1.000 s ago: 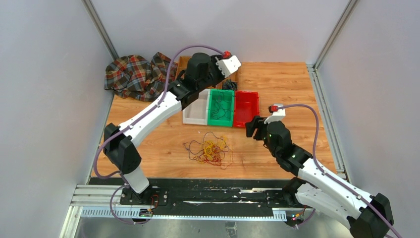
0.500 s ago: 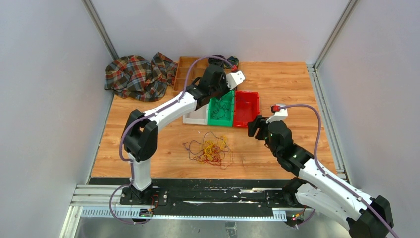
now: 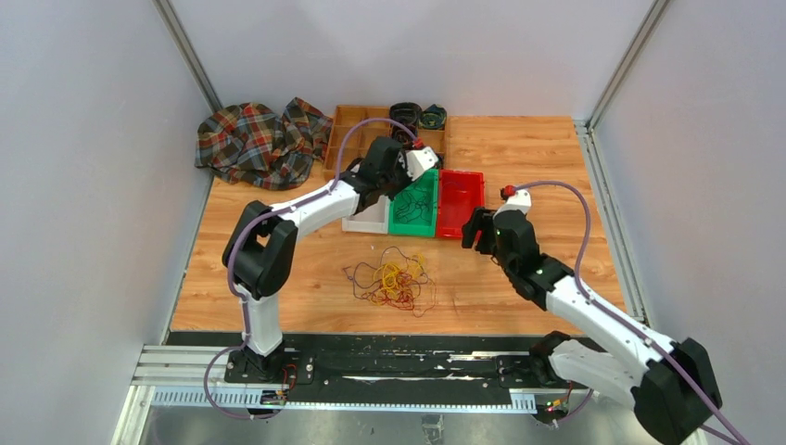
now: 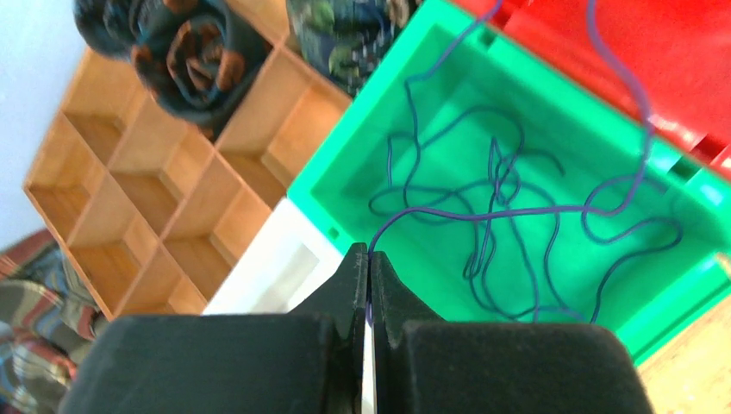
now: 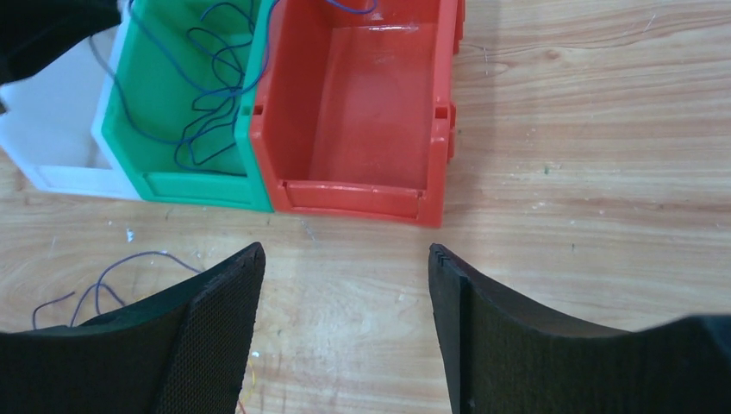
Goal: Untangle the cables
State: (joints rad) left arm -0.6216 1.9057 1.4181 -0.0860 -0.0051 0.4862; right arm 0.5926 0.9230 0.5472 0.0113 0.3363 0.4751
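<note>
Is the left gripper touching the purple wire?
Touching: left wrist view shows the left gripper pinching the purple wire over the green bin.

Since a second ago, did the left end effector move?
Yes. The left end effector, pinching a purple cable, drew back from the wooden tray to over the green bin.

Top view: tangled cables (image 3: 394,283) too small to separate strands; white bin (image 3: 368,222) partly covered by left arm (image 3: 306,204). Left wrist view: purple cable (image 4: 517,210) runs off top edge; plaid cloth (image 4: 26,345) cut off lower left, blurred. Right wrist view: same bin cut at left edge.
</note>
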